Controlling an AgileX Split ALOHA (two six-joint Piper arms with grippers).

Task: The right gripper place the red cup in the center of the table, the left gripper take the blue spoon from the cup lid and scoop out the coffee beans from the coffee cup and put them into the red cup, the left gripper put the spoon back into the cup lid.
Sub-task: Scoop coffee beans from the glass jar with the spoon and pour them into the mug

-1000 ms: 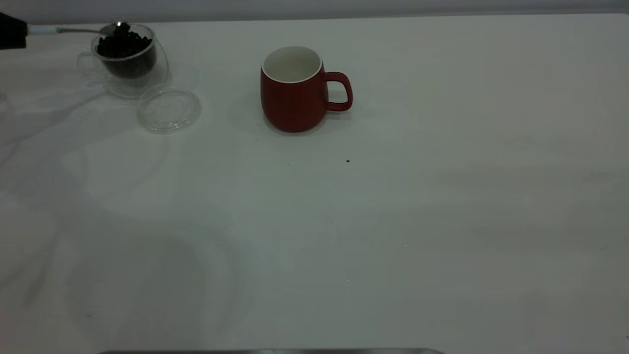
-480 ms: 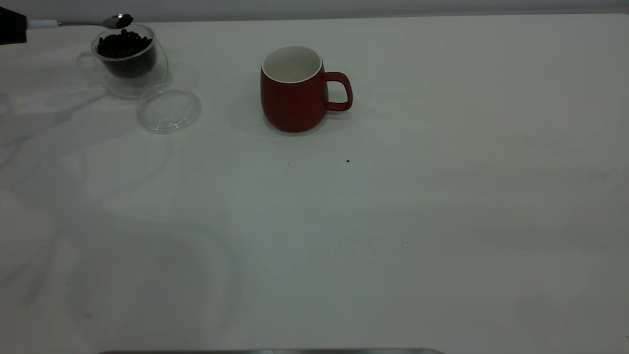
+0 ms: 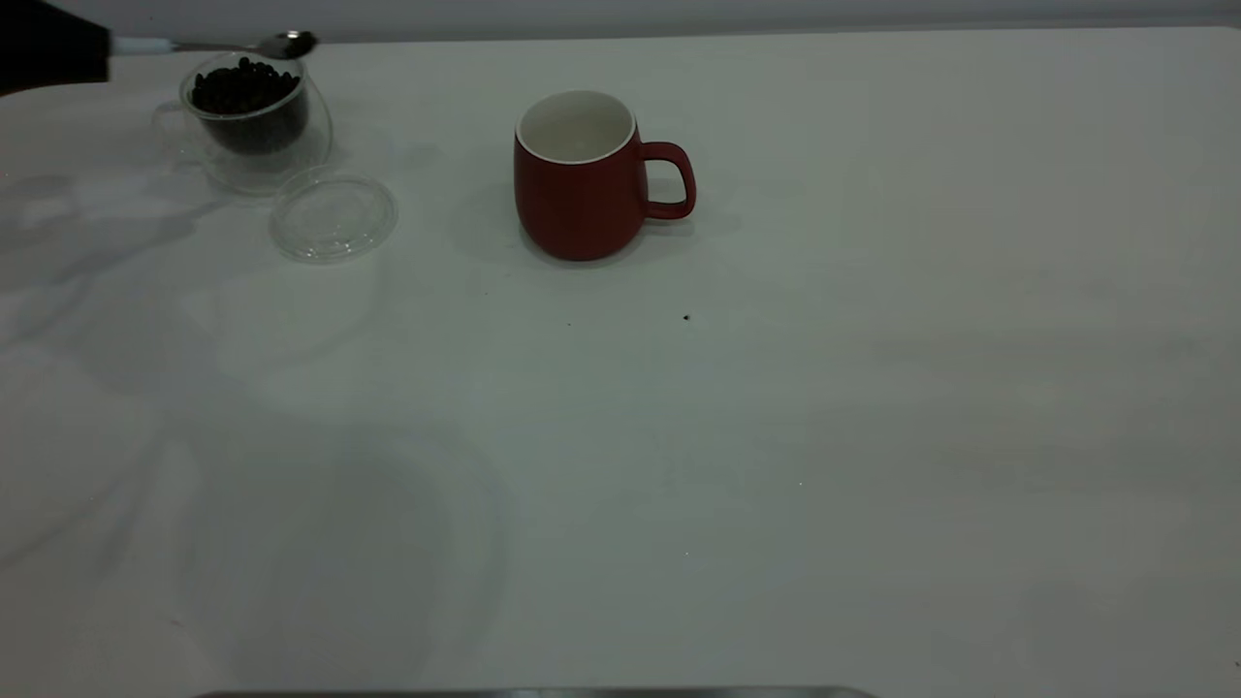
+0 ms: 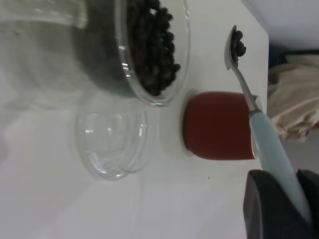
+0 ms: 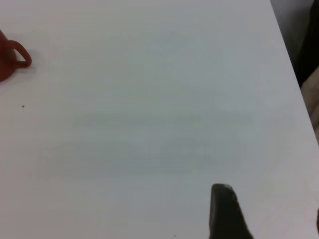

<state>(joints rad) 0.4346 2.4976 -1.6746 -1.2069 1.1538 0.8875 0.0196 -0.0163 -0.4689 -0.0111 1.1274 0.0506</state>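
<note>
The red cup (image 3: 580,184) stands upright mid-table with its handle to the right and its white inside showing. At the far left is the glass coffee cup (image 3: 254,124), full of coffee beans (image 3: 240,87), and the cup lid (image 3: 333,215) lies bare just in front of it. My left gripper (image 3: 58,50) is shut on the pale handle of the blue spoon (image 3: 208,45). The spoon is held level above the coffee cup's far rim. A few beans (image 4: 240,46) sit in the spoon's bowl (image 4: 232,44). My right gripper (image 5: 271,219) hovers open over bare table, far right of the red cup (image 5: 9,59).
The white table (image 3: 776,436) carries a tiny dark speck (image 3: 686,317) in front of the red cup. Crumpled beige cloth (image 4: 294,109) lies beyond the table's edge in the left wrist view.
The spoon has lifted out of the coffee cup with beans in its bowl and moved right. The left gripper has come farther into view. Cups and lid stayed put.
</note>
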